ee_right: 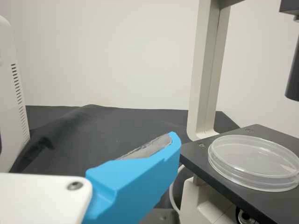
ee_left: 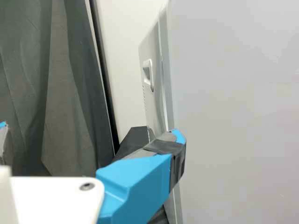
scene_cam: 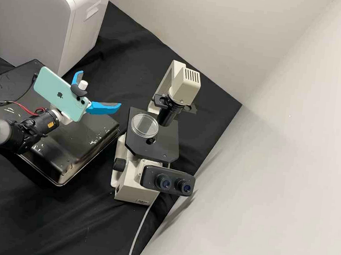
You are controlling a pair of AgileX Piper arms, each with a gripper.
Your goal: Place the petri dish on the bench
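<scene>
black bench: microscope, dark tray, white appliance.

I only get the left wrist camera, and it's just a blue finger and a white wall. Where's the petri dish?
Observer: The clear round petri dish lies on the black stage of the beige microscope.
Operator: Is a gripper holding it?
Observer: No. The right gripper hangs open beside the stage, apart from the dish.
Operator: Is anything inside the dish?
Observer: In the right wrist view it looks empty, clear through to the stage.
</scene>
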